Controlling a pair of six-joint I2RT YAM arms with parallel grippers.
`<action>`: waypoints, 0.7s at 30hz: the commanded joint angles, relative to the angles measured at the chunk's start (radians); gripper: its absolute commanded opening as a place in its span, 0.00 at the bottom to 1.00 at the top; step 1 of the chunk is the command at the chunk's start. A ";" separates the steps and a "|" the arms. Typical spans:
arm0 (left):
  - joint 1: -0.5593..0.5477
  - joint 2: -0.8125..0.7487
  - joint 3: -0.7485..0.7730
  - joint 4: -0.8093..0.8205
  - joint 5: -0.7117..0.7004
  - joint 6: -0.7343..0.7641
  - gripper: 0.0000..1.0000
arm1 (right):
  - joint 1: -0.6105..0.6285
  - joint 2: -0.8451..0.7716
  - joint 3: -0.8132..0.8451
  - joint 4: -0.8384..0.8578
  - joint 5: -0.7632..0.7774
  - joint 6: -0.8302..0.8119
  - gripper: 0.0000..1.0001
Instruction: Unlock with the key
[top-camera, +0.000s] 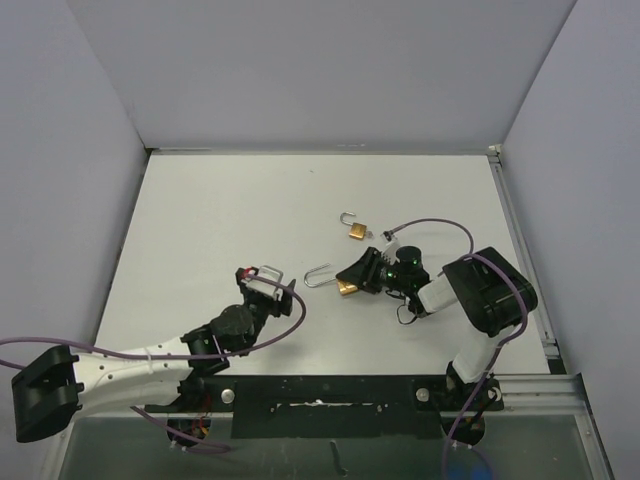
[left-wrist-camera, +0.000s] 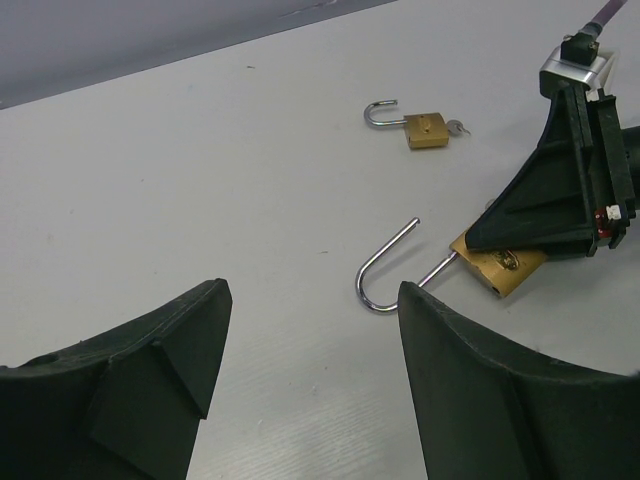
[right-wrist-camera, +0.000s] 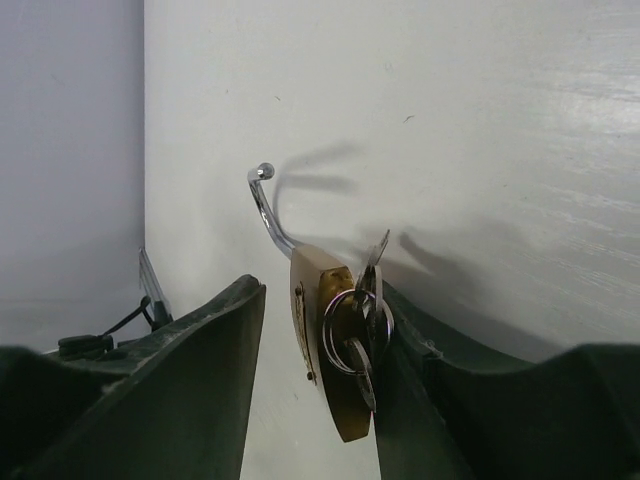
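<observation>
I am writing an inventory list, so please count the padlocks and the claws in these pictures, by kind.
Padlocks: 2, the large padlock and the small padlock.
Claws: 2, the left claw and the right claw.
Total: 4

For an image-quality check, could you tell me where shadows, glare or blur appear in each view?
Top external: soft, even light, faint shadows. Left wrist: shackle glints; near fingers dark, slightly soft. Right wrist: large padlock and keys throw double shadows on the table.

Brass padlock (right-wrist-camera: 335, 400), shackle (right-wrist-camera: 268, 215) open; keys (right-wrist-camera: 368, 300) at its side; right tool (right-wrist-camera: 320, 290) straddles it, jaws apart.
</observation>
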 joint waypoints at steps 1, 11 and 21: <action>0.004 -0.034 -0.008 0.052 0.006 -0.010 0.66 | 0.007 -0.012 0.020 0.090 -0.001 0.002 0.45; 0.003 -0.054 -0.006 0.036 -0.001 -0.006 0.66 | 0.000 -0.180 0.061 -0.283 0.157 -0.114 0.72; 0.003 -0.030 0.014 0.037 0.003 -0.028 0.67 | 0.002 -0.342 0.150 -0.804 0.405 -0.183 0.84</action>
